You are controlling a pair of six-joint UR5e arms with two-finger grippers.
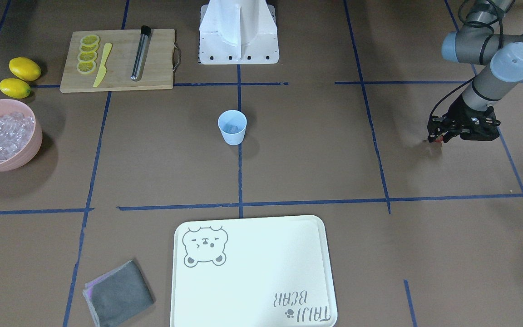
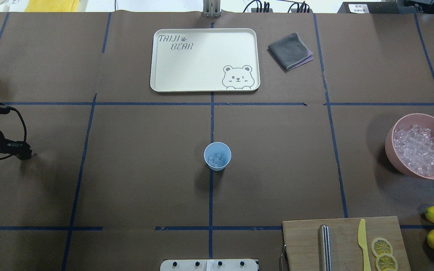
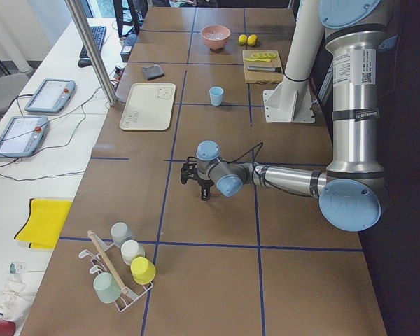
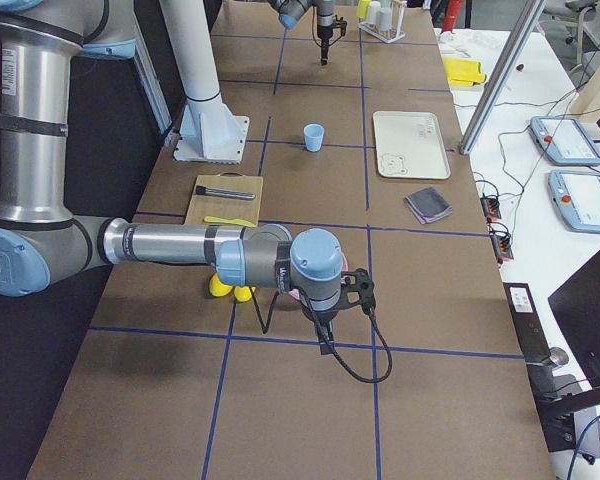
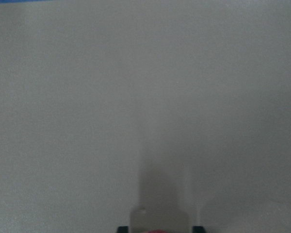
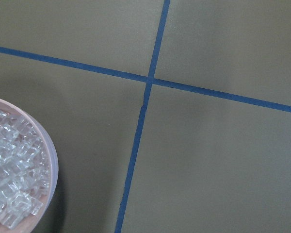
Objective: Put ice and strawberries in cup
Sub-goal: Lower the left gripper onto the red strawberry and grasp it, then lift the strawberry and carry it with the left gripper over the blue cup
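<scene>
**Left end effector.** The left end effector (image 2: pixel 24 153) sits low over the table (image 2: pixel 145 180) on the robot's left side, well apart from the cup. Its jaws are partly open and are closing around the strawberry (image 1: pixel 437 139), which shows only as a small red spot at the fingertips. In the left wrist view the same red object (image 5: pixel 155 231) appears at the bottom edge between the fingers. The green top cannot be made out, and it cannot be told whether the fingertips touch the table.

**Right end effector.** The right end effector (image 4: pixel 326 345) appears only in the exterior right view, pointing down near the pink bowl. Whether its jaws are wide or narrow cannot be told.

**Cup.** The cup (image 2: pixel 217 156) stands upright at the centre of the table, on a blue tape line. Ice cubes (image 2: pixel 217 160) lie in its bottom.

**Ice supply.** The pink bowl (image 2: pixel 390 150) stands on the robot's right side and is filled with loose ice (image 2: pixel 418 150). Its rim (image 6: pixel 52 167) enters the lower left of the right wrist view.

**Other items.**
- The cutting board (image 1: pixel 157 68) carries lemon slices (image 1: pixel 88 54), a yellow knife (image 1: pixel 102 66) and a metal rod (image 1: pixel 140 53).
- Two whole lemons (image 1: pixel 24 69) lie between the board and the bowl.
- The white tray (image 2: pixel 202 67) lies at the far side of the table, with a folded grey cloth (image 2: pixel 289 51) beside it.
</scene>
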